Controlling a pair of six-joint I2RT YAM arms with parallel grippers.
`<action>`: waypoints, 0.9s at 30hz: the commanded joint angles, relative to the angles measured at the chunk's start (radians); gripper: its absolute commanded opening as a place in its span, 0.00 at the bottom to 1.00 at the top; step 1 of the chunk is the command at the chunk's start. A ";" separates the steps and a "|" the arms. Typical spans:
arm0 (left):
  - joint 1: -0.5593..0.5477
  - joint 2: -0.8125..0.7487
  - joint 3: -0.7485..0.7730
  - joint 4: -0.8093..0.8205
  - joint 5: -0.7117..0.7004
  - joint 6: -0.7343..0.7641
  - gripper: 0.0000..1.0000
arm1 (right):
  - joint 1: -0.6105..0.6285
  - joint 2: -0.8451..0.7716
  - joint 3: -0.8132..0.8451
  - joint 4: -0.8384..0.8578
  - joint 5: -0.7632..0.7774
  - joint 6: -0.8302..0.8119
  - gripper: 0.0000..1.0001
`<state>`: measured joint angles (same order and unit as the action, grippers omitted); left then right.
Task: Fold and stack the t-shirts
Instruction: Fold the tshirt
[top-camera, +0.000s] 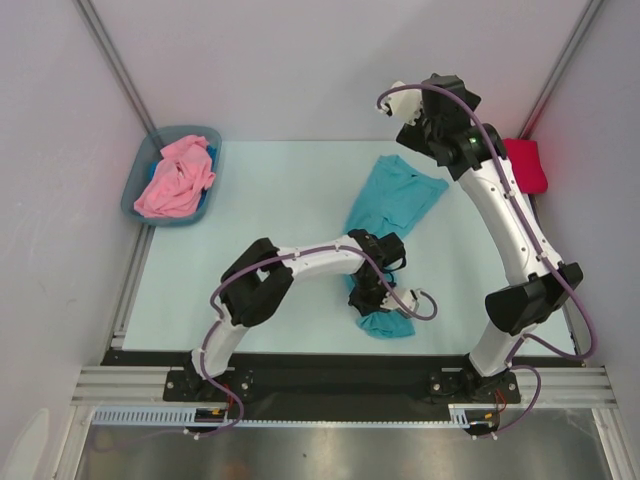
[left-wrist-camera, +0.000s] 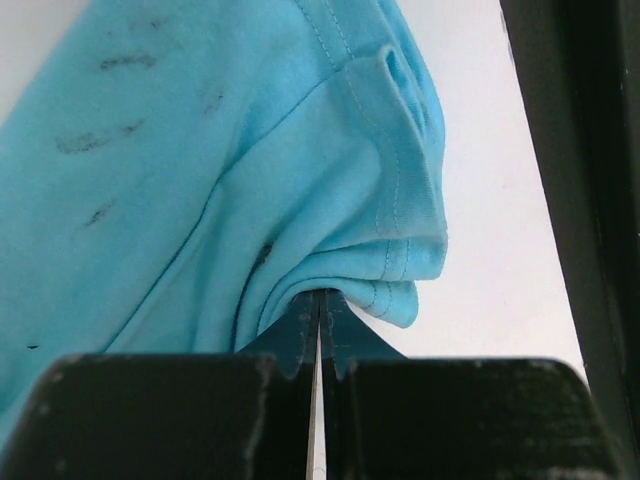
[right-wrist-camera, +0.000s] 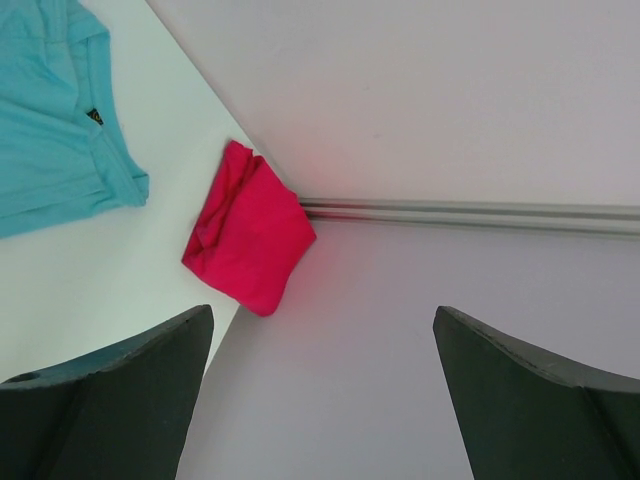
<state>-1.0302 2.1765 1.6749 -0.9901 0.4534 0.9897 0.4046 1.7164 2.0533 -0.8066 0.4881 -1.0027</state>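
Left pincer (left-wrist-camera: 319, 300) grips the teal t-shirt (left-wrist-camera: 250, 150) edge; best fold slowly, keeping cloth taut. Right pincer (right-wrist-camera: 322, 318), beyond that shirt, gapes empty.

Left arm (top-camera: 310, 258) is reaching out low over the bench, elbow bent, wrist tipping down, and its end effector (left-wrist-camera: 318, 300) is pinching tight on a fold of the teal t-shirt (left-wrist-camera: 200, 180). Right arm (top-camera: 500, 200) is stretching up high, its end effector (right-wrist-camera: 322, 315) gaping wide and holding nothing.
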 joint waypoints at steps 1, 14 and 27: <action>0.007 0.022 0.040 0.047 0.055 -0.025 0.00 | 0.005 -0.020 0.010 0.006 0.001 0.027 1.00; 0.353 -0.399 -0.210 -0.064 -0.237 -0.017 0.00 | -0.122 0.060 -0.019 -0.016 -0.113 0.189 0.94; 0.729 -0.277 0.029 0.065 -0.404 -0.365 1.00 | -0.342 0.390 0.096 -0.118 -0.399 0.358 0.00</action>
<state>-0.2787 1.9095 1.6558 -0.9695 0.1139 0.6983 0.0586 2.0792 2.0865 -0.9081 0.1772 -0.6830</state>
